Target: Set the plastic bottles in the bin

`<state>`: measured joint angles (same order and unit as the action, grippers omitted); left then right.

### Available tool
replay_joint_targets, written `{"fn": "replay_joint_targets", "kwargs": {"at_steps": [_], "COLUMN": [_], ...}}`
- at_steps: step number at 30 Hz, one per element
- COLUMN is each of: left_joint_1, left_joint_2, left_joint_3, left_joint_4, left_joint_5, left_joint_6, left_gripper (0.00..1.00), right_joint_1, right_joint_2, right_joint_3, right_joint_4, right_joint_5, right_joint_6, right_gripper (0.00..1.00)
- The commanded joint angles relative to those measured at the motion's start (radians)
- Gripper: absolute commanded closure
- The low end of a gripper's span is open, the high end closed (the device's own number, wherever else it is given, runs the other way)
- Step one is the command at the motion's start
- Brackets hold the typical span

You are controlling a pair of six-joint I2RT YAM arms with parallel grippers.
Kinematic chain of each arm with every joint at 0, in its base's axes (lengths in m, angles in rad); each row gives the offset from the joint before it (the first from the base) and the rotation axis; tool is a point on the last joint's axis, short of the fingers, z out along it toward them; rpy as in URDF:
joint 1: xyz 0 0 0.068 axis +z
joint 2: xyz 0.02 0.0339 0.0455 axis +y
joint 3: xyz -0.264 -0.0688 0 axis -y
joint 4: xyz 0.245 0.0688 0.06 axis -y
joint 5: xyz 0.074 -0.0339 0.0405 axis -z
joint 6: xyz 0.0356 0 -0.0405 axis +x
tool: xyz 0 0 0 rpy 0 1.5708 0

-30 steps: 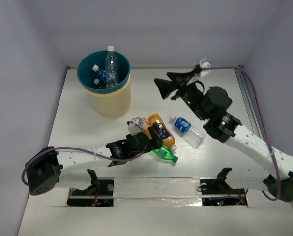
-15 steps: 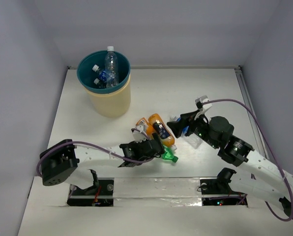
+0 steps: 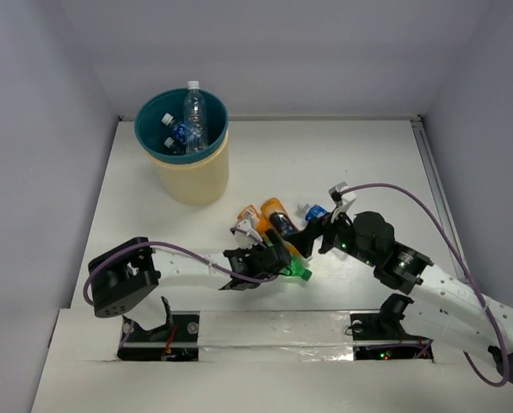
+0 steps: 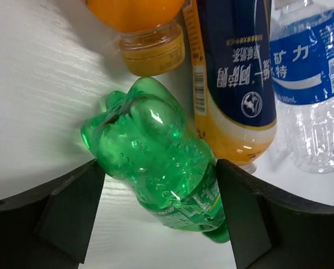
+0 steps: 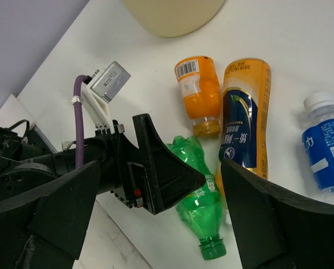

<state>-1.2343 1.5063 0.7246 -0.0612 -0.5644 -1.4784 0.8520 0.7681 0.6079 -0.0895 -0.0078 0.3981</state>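
Both arms have closed in on the loose bottles since a second ago. The right gripper (image 3: 312, 234) has swung from the far side of the table (image 3: 368, 155) down to the cluster, and the left gripper (image 3: 268, 258) has slid right onto the green bottle (image 3: 297, 272).

We see the left gripper (image 4: 156, 196) with its jaws spread wide, one finger on each side of the green bottle (image 4: 156, 162), which lies on its side between them. Whether the pads already touch the plastic we cannot tell.

The right gripper (image 5: 160, 185) also has its jaws wide apart and holds nothing. It hangs over the same group from the right, with the green bottle (image 5: 198, 207) and the other arm's fingers below it.

Just beyond the green bottle lie two orange bottles side by side. One is a short orange bottle (image 5: 199, 92) with a barcode label. The other is a taller orange bottle (image 5: 242, 117) wrapped in a dark blue label, and its cap end touches the green one in the left wrist view.

To the right of these lies a clear bottle (image 5: 329, 151) with a blue label and a white cap, close beside the tall orange one. All four rest flat on the table.

The bin (image 3: 192, 181) stands at the far left, well apart from the cluster. Several clear bottles with blue labels (image 3: 193, 107) are inside it, one poking up above the teal rim.
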Motion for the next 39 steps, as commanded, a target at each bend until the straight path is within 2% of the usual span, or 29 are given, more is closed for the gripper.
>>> {"fn": "replay_joint_targets", "kwargs": {"at_steps": [1, 4, 5, 6, 9, 10, 12, 13, 14, 17, 20, 23, 30, 33, 39], "left_joint_1": [-0.004, -0.004, -0.004, -0.004, -0.004, -0.004, -0.004, -0.004, -0.004, -0.013, -0.013, -0.013, -0.013, -0.013, -0.013], "left_joint_2": [0.009, -0.018, -0.026, -0.044, -0.072, -0.093, -0.139, -0.156, -0.178, -0.273, -0.369, -0.463, -0.745, -0.805, -0.845], "left_joint_3": [-0.013, -0.045, -0.053, -0.068, -0.088, -0.102, -0.117, -0.135, -0.146, -0.178, -0.188, -0.177, -0.12, -0.076, 0.142], "left_joint_4": [-0.11, -0.134, -0.141, -0.144, -0.164, -0.173, -0.196, -0.198, -0.196, -0.186, -0.19, -0.244, -0.298, -0.347, -0.427], "left_joint_5": [-0.094, -0.121, -0.13, -0.141, -0.157, -0.17, -0.177, -0.183, -0.184, -0.19, -0.19, -0.201, -0.207, -0.213, -0.276], "left_joint_6": [-0.101, -0.129, -0.135, -0.14, -0.138, -0.14, -0.129, -0.12, -0.111, -0.054, 0.022, 0.067, 0.228, 0.28, 0.461], "left_gripper": [0.27, 0.34, 0.4, 0.44, 0.49, 0.51, 0.52, 0.56, 0.57, 0.62, 0.63, 0.63, 0.61, 0.6, 0.59], "right_joint_1": [0.001, 0.001, 0.001, 0.001, 0.001, 0.001, -0.008, -0.017, -0.034, -0.08, -0.143, -0.203, -0.265, -0.265, -0.265], "right_joint_2": [-0.001, 0.016, 0.025, 0.033, 0.069, 0.08, 0.114, 0.128, 0.158, 0.21, 0.269, 0.359, 0.555, 0.645, 0.691], "right_joint_3": [-0.008, -0.025, -0.026, -0.027, -0.014, 0.004, 0.03, 0.045, 0.079, 0.137, 0.182, 0.257, 0.395, 0.467, 0.539], "right_joint_4": [0.042, 0.037, 0.033, 0.022, -0.005, -0.019, -0.079, -0.105, -0.133, -0.228, -0.269, -0.329, -0.455, -0.58, -0.667], "right_joint_5": [0.0, 0.063, 0.107, 0.127, 0.202, 0.227, 0.307, 0.346, 0.412, 0.479, 0.459, 0.407, 0.275, 0.308, 0.301], "right_joint_6": [0.05, 0.096, 0.107, 0.122, 0.136, 0.139, 0.148, 0.153, 0.157, 0.165, 0.15, 0.107, 0.018, -0.028, -0.128], "right_gripper": [0.07, 0.13, 0.24, 0.29, 0.53, 0.58, 0.55, 0.51, 0.35, 0.14, 0.07, 0.02, 0.0, 0.0, 0.0]}}
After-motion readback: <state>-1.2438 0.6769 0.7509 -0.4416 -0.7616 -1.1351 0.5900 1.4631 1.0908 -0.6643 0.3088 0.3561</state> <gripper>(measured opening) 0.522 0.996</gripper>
